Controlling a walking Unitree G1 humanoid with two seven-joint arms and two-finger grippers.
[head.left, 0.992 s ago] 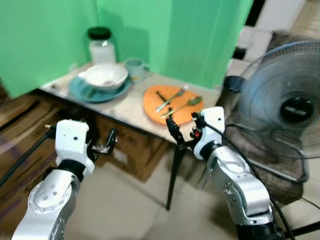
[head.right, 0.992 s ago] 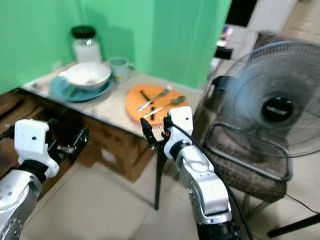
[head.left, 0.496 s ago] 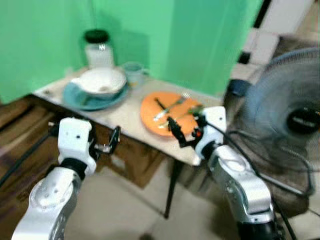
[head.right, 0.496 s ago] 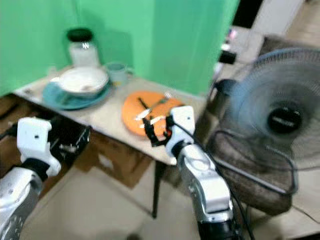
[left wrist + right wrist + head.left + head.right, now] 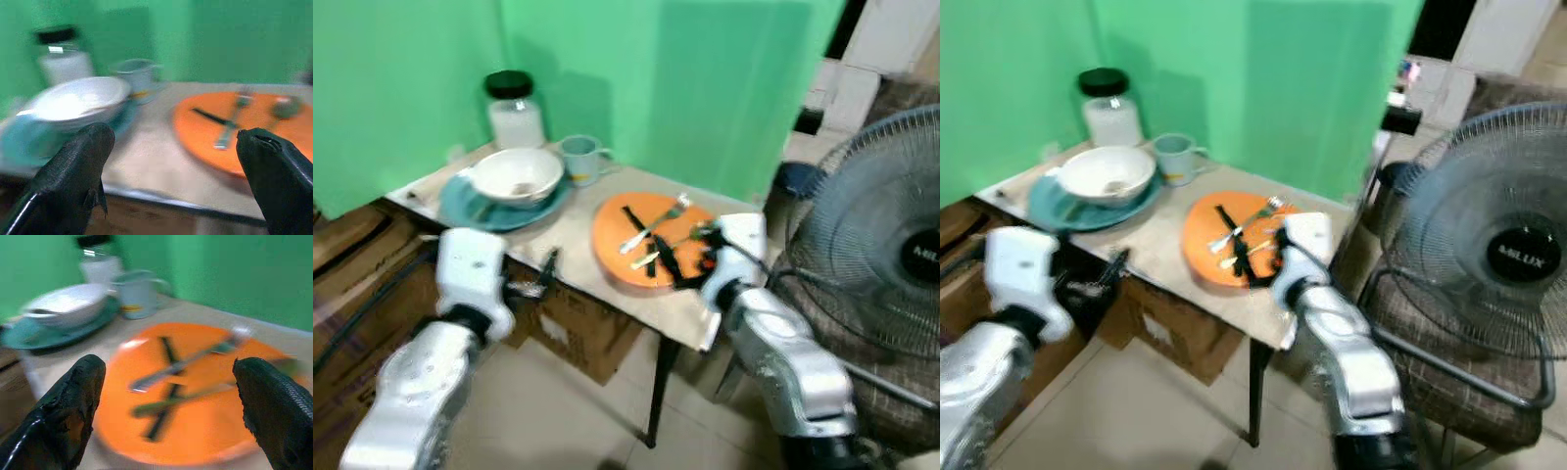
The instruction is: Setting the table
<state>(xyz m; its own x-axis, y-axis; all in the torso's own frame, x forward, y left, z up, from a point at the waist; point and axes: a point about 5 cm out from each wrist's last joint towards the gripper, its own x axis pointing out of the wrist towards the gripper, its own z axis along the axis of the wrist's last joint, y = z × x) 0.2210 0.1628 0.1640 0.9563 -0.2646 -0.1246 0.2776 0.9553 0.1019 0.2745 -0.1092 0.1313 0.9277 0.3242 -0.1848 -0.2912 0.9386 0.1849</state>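
On table: 1 jar, 1 mug, 1 white bowl, 1 teal plate, 1 orange plate, 1 fork. Beside: 1 fan.

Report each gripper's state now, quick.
Left gripper: open, holding nothing, short of the table edge.
Right gripper: open, holding nothing, over the orange plate.
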